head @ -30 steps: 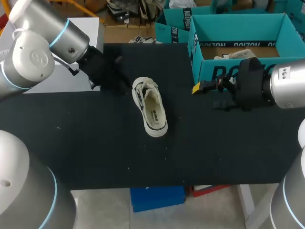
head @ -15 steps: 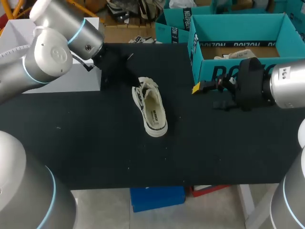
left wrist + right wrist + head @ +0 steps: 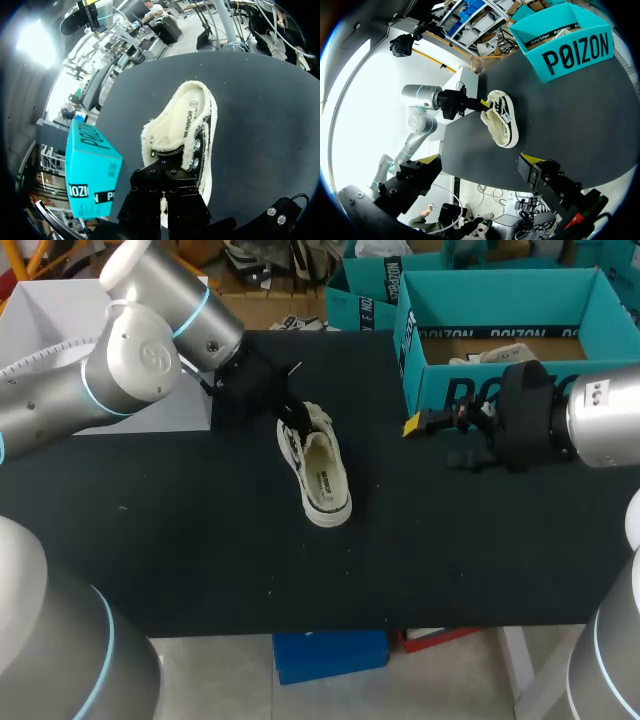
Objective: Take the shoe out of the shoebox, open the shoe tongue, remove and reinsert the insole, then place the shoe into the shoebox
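Head view: my left arm has swung in across the worktop (image 3: 200, 540). The left gripper (image 3: 285, 405) is now at the laced end of the shoe (image 3: 318, 465), which lies outside the shoebox (image 3: 440, 390). The right gripper (image 3: 435, 440) hasn't moved; it's released and empty.
Left wrist view: the shoe is just ahead, and the gripper is clenched.
Right wrist view: same. Opening the left gripper likely comes next.

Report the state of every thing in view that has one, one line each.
shoe: out of the box, sole down on the table, opening up.
insole: seated inside the shoe.
shoebox: open, no lid on, pale item inside.
left gripper: at the shoe's laced end; clenched.
right gripper: in front of the shoebox, nothing visibly held.
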